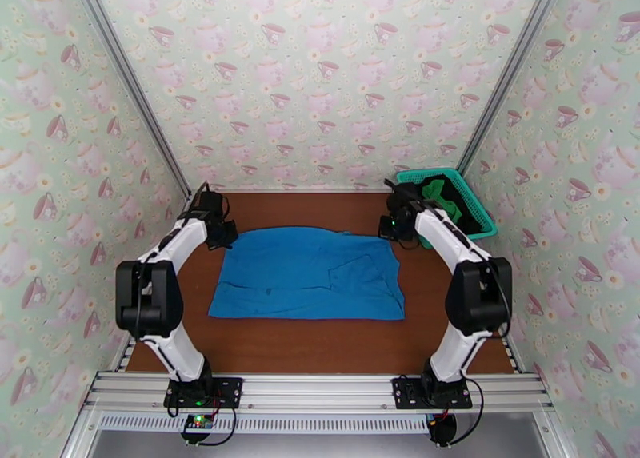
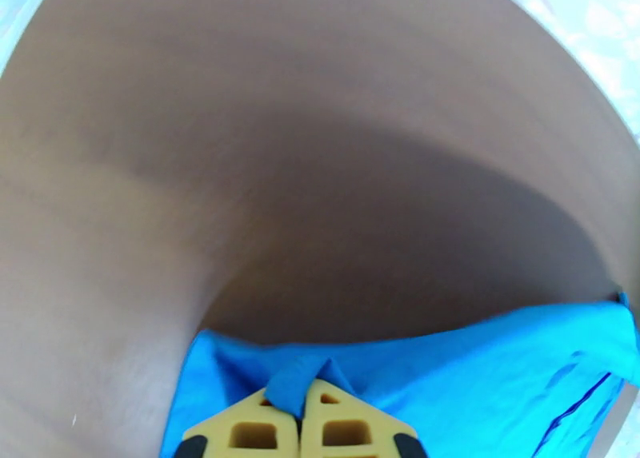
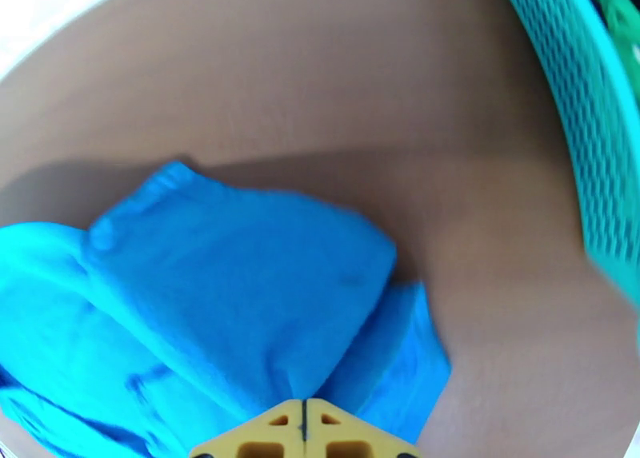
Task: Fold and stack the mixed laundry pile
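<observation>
Along the near rail (image 1: 320,388), 2 arm bases flank the brown table (image 1: 320,348), where the blue shirt (image 1: 308,276) lies spread flat mid-table. Its far-left corner is pinched in the closed fingers of the left gripper (image 2: 302,396), and its far-right corner likewise by the right gripper (image 3: 304,408). At far right, the green garment (image 1: 440,192) and the black garment (image 1: 474,216) sit in the teal basket (image 1: 460,181).

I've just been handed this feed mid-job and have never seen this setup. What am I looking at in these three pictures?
Two white-and-black robot arms are bolted at the near edge of a brown table. The wide picture looks down from above and behind them; the other two come from cameras on each wrist, so the yellow tips at the bottom are that arm's own fingers. A blue shirt lies spread on the table. The left hand and right hand are each shut on a far corner of it. A teal basket at the far right holds a green garment.
</observation>
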